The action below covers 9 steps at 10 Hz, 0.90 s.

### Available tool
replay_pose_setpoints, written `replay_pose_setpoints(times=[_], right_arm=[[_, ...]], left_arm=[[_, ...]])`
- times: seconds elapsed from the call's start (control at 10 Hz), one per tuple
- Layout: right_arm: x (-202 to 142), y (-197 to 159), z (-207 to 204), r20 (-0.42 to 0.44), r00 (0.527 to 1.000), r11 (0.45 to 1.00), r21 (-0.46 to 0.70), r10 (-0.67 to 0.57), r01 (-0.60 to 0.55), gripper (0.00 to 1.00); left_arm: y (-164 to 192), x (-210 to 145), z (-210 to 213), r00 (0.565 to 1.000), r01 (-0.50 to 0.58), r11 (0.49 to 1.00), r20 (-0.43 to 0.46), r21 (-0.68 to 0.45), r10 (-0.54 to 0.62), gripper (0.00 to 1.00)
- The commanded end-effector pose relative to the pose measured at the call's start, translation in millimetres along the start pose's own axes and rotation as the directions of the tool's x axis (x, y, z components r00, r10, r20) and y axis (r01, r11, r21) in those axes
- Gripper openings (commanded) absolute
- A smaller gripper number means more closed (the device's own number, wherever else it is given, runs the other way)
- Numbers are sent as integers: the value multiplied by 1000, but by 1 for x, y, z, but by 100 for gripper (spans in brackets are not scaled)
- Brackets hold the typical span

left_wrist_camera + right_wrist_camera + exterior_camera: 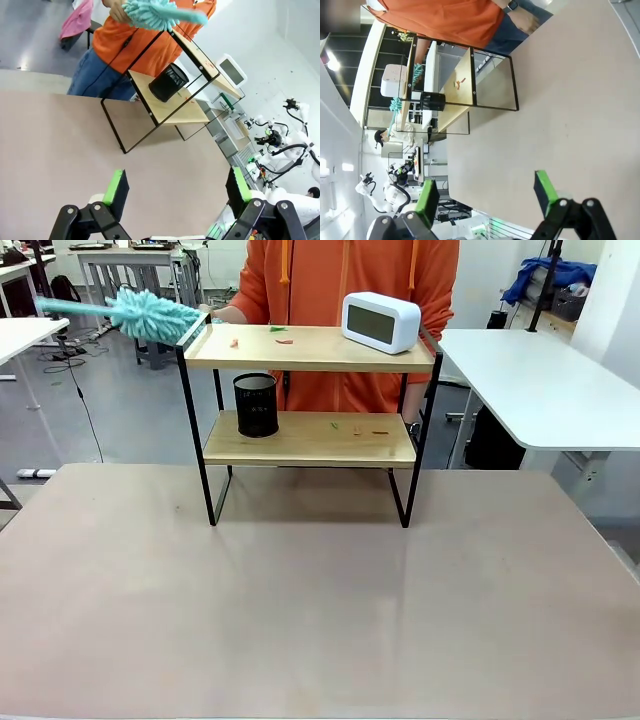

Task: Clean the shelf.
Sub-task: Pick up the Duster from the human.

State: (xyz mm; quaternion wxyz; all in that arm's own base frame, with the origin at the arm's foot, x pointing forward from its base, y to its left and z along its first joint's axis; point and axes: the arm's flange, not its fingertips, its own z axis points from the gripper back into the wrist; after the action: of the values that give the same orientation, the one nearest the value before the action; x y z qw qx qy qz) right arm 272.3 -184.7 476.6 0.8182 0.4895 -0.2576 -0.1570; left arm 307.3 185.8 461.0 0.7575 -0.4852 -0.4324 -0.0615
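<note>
On the shelf, at the far middle of the tabletop, the sweep probably works best as light strokes pushing the scraps off an open edge. The strokes should stay clear of the clock and cup, with the frame steadied against sliding. The shelf has two pale boards in a thin black frame. Red and green bits dot the top board, and a few more lie on the lower one. A person's hand holds a teal duster at its top-left corner. The left jaws and right jaws stand wide and empty, well apart from it.
</note>
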Motion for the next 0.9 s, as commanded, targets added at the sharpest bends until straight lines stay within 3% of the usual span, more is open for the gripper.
replay_pose_setpoints(times=[0.0, 0.3, 0.5, 0.8], right_arm=[[1, -3, -2, 13, 1000, 999, 21, 25, -25, 100], [1, -3, -2, 13, 1000, 999, 21, 25, -25, 100], [1, -3, -2, 13, 1000, 999, 21, 25, -25, 100], [1, -3, -2, 13, 1000, 999, 21, 25, -25, 100]], left_arm=[[1, 0, -2, 1000, 25, 1000, 18, -3, -25, 100], [1, -2, 1, 1000, -2, 1000, 1, 7, 2, 100], [4, 41, -10, 967, -222, 969, -153, -108, 204, 100], [23, 121, -56, 915, -374, 919, -214, -127, 342, 100]])
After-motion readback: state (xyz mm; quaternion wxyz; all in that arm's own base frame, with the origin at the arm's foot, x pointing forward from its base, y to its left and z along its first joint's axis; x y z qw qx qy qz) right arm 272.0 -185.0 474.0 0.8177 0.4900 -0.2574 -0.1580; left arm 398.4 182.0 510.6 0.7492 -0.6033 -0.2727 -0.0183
